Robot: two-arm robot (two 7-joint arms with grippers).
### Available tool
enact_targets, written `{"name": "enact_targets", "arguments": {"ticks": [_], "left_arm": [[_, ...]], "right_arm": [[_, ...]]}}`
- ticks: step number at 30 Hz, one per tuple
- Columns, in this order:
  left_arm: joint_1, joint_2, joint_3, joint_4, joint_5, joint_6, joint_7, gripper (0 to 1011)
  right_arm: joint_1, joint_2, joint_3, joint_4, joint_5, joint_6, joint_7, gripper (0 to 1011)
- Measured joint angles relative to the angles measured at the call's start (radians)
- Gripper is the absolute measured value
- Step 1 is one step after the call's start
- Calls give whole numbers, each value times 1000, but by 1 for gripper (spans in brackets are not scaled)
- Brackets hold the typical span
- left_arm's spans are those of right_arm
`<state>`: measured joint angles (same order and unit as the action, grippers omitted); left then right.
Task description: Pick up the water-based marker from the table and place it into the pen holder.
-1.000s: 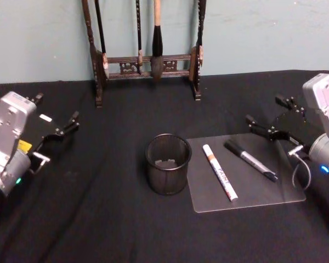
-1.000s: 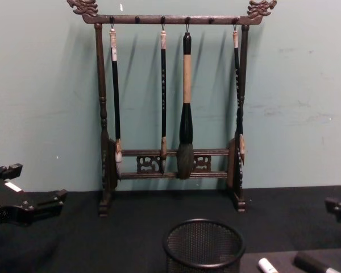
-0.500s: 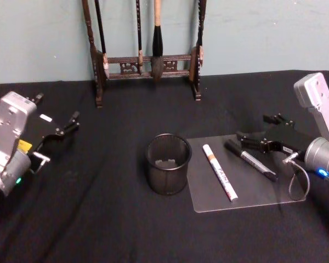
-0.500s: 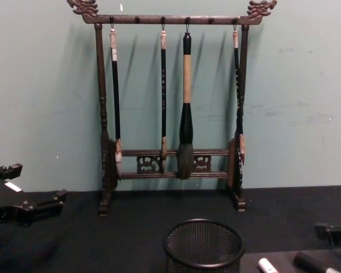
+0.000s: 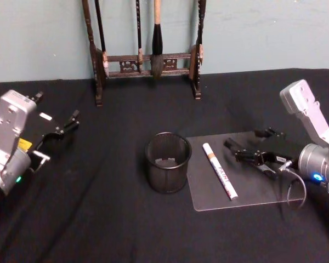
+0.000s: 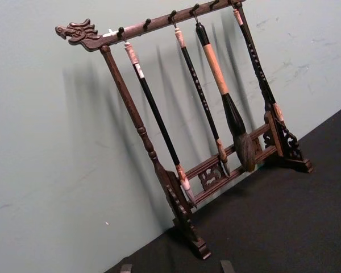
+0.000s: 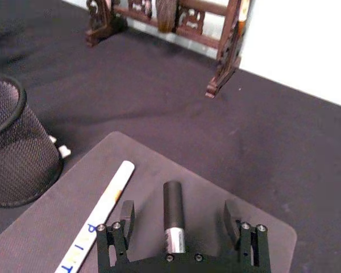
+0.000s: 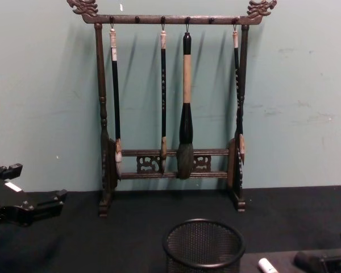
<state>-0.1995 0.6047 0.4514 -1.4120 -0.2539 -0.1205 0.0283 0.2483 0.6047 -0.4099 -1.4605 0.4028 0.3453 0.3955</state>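
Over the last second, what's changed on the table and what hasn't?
The right gripper moved in from the right, leftward and down, and its open jaws now straddle the black marker on the clear mat; nothing is gripped yet. The white marker, the pen holder and the left gripper, parked open at the left, stayed as they were.

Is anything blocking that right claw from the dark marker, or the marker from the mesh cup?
Nothing blocks the grasp: the right gripper hangs with open fingers either side of the dark marker. Between it and the pen holder lies only the white marker, flat, so a lifted marker would likely pass over it. The left gripper sits parked far left.
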Motion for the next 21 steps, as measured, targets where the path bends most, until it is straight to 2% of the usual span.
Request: {"name": "enact_targets", "arguments": {"ticks": [21], "left_arm": [[0,0,0,0,0,0,0,1001]], "right_arm": [[32,-35,-12,76,-66,11,52,1002]]}}
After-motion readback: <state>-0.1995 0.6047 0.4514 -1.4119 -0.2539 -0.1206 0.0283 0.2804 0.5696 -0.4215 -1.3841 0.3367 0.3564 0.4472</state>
